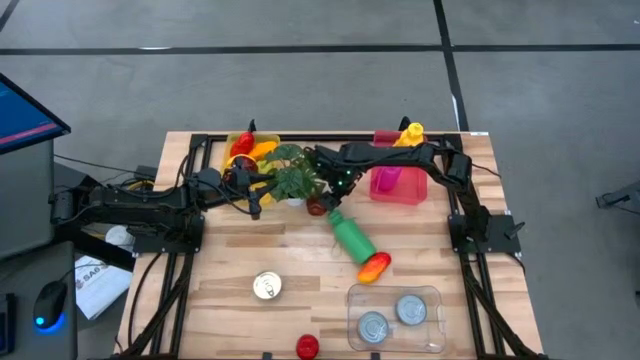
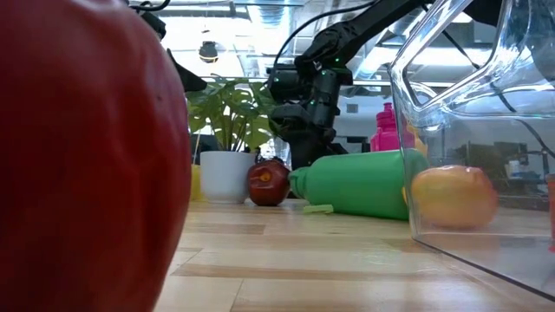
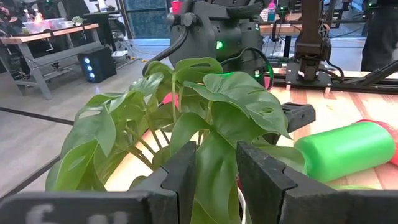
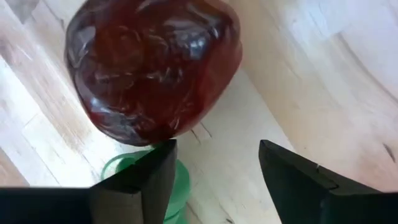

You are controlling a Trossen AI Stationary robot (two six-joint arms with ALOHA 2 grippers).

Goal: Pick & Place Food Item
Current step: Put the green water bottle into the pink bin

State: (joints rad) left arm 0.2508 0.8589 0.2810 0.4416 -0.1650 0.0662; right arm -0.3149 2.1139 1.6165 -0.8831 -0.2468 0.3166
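- Clear tray (image 1: 395,296), lower right of the high view: two tins (image 1: 411,310).
- Pink bin (image 1: 397,186), upper centre: contents unclear.
- Red apple (image 1: 316,207) on the wooden table (image 1: 220,260), mid-frame beside the potted plant (image 1: 291,172); right gripper (image 4: 214,171) open above it, not holding.
- Left gripper (image 3: 217,168): slightly parted around leaves; cannot tell any grip.

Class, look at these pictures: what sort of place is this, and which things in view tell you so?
Probably a robotics lab or workshop: a wooden table on a bare concrete floor, two robot arms mounted on it, and workbenches with equipment in the room behind.
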